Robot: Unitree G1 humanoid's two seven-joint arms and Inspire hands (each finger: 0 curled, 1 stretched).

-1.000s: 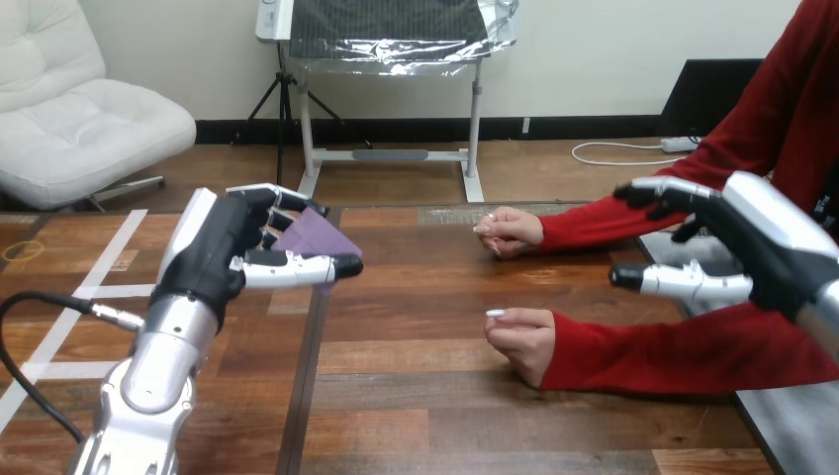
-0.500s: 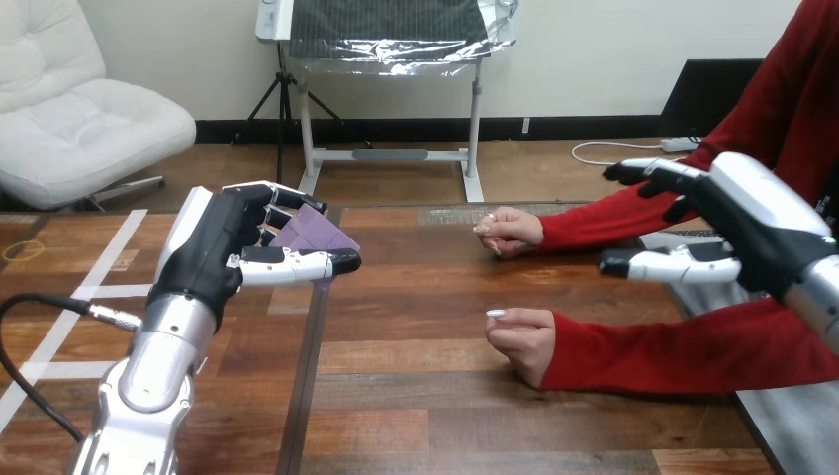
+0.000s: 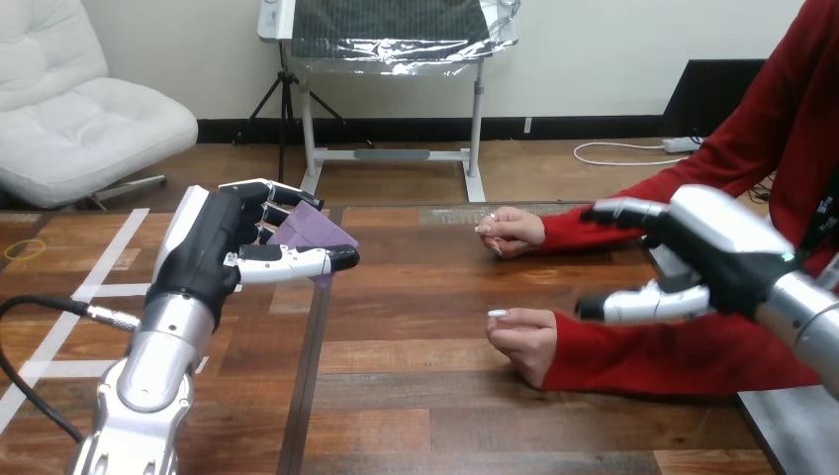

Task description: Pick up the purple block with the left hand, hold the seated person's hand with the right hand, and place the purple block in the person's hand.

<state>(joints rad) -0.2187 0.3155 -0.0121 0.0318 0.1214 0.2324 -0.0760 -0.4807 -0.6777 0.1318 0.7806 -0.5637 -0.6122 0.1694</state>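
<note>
Right hand [image 3: 717, 252] had slid toward 9 o'clock and dipped a bit compared with a second earlier, so it ended up out at 3 o'clock in the view, hanging over the red sleeve [image 3: 673, 346] behind the person's near hand [image 3: 522, 338]. Its fingers were spread with the thumb stuck out underneath, gripping nothing, and I honestly couldn't tell if it was touching the sleeve. Left hand [image 3: 213, 255] had pretty much stayed put at 9 o'clock, fingers and thumb curled round the block [image 3: 315, 233], which poked out on its 2 o'clock side, up off the table [image 3: 416, 396]. So my read: pickup was done and the hold-the-hand step was in progress, with the handover not started. Both of the person's hands were resting on the wood as loose fists, the far hand [image 3: 512, 230] at about 12 o'clock from the near one. Next move probably called for the right hand to keep heading toward 9 o'clock to the near hand and close softly round it, and that fist would need to open palm-up before the block could go in. Block looked like a flat-faced, sharp-cornered wedge in matte purple, likely rigid and light. Tabletop was smooth, slightly glossy wood planks, and the robot's fingers were hard plastic shells.
</note>
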